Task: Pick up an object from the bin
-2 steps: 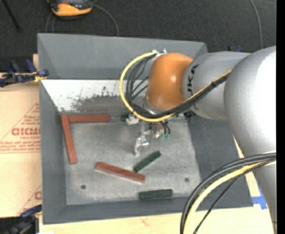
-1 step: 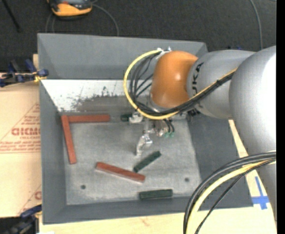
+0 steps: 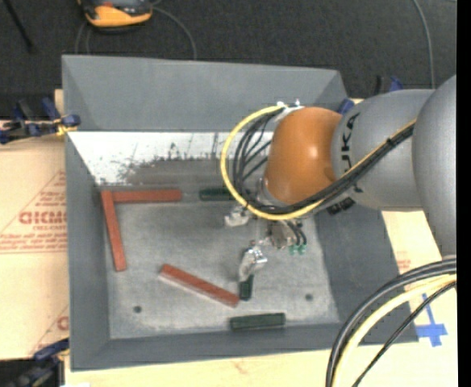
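My gripper (image 3: 256,258) hangs under the orange wrist cover, right of the bin's middle. Just below its tip lies a short dark green block (image 3: 245,289), and I cannot tell whether the two touch. That block lies at the right end of a red-brown bar (image 3: 197,285), which sits slantwise on the floor. A longer dark green bar (image 3: 257,322) lies along the front wall, a little below the gripper.
Two more red-brown bars form a corner at the back left, one (image 3: 113,230) running front to back, the other (image 3: 143,195) along the back wall. A dark green bar (image 3: 214,193) lies by the back wall, partly behind the arm's cables.
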You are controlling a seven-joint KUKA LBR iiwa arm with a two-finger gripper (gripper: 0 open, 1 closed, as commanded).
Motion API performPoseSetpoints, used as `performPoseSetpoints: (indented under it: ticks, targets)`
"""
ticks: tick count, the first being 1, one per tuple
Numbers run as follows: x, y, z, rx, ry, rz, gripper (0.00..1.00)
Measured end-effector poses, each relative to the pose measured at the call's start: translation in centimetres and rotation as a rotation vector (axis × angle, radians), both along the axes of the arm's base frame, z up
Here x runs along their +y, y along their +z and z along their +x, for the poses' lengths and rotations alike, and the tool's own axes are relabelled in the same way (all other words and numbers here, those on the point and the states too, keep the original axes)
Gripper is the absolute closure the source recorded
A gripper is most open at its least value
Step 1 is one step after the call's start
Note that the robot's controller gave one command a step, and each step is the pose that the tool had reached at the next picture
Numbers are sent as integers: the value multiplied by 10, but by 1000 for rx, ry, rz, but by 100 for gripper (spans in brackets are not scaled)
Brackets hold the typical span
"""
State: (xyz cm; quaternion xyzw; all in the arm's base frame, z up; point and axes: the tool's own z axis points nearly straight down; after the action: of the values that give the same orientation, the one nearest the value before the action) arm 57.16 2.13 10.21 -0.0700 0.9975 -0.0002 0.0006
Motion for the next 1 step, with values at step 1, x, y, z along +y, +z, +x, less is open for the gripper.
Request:
performPoseSetpoints:
  ticks: [1]
  targets:
    - [-62,-23,-1,12,262,4,100]
